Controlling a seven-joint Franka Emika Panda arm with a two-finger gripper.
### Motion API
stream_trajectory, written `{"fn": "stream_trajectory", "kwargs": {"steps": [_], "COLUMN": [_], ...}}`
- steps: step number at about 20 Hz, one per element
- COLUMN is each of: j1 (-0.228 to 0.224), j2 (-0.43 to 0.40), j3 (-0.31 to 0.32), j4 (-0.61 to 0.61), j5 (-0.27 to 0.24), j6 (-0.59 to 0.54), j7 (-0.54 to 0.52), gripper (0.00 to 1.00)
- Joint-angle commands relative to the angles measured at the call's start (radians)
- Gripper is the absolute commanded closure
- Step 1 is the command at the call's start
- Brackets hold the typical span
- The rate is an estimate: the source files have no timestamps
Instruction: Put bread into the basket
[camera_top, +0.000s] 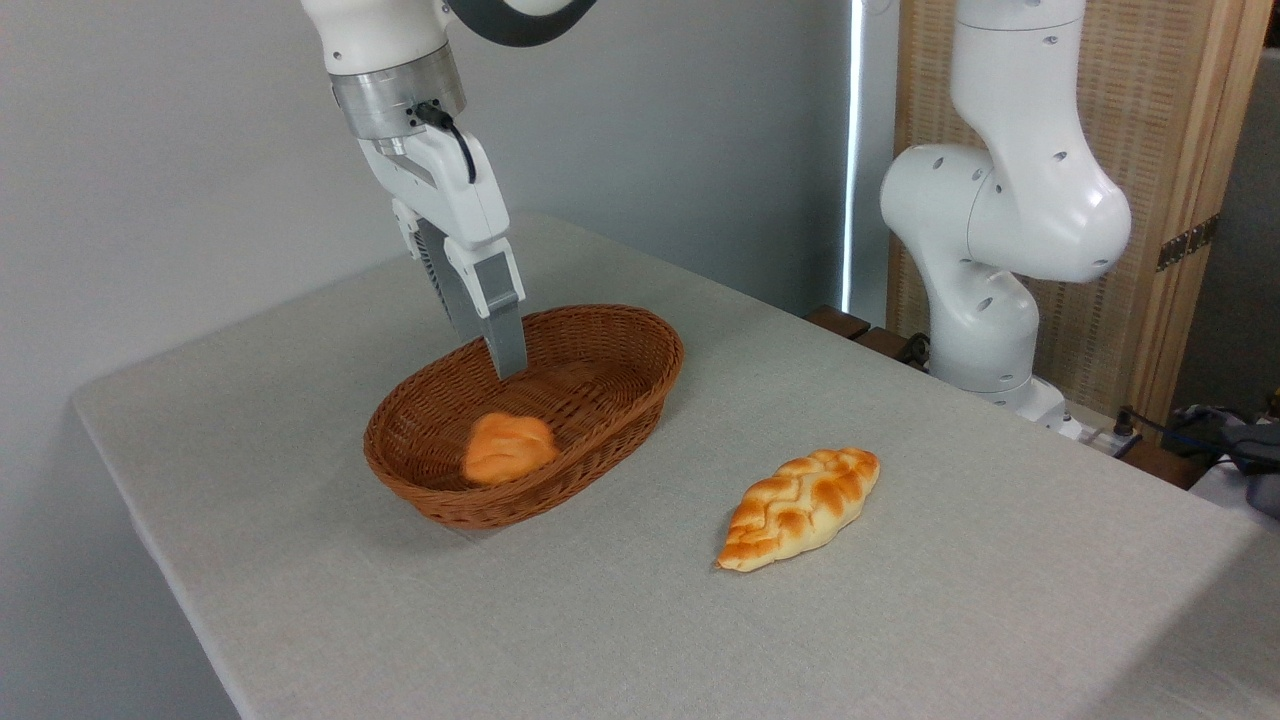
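Bread (508, 447) sits inside basket (640, 400), at its near end. Gripper (500, 360) hangs above basket's middle, holding nothing; can't tell how far jaws are parted. Braided loaf (800, 507) lies on counter (950, 560), right of basket.

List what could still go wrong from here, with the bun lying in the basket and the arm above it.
1. The gripper hangs well above the basket, its fingers clear of the rim; a dip during the retreat could catch the wicker and drag the basket.
2. The bread lies close to the near wall, so a jolt to the basket might roll it out.
3. The braided loaf lies apart on the table; a low sweep that way could knock it.
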Motion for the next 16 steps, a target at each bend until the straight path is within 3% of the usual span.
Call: {"fn": "stream_trajectory", "kwargs": {"steps": [1, 3, 6, 10, 12, 16], "j1": [0.006, 0.018, 0.018, 0.018, 0.018, 0.017], "j2": [0.003, 0.003, 0.001, 0.001, 0.003, 0.01], "j3": [0.008, 0.026, 0.121, 0.242, 0.267, 0.272], "j4": [0.016, 0.042, 0.082, 0.089, 0.095, 0.098], "j5": [0.015, 0.015, 0.016, -0.025, -0.051, -0.051], "j6": [-0.011, -0.012, -0.011, -0.009, -0.006, -0.006], "j7": [-0.017, -0.014, 0.002, 0.124, 0.124, 0.124], "gripper": [0.0, 0.0, 0.0, 0.0, 0.0, 0.0]}}
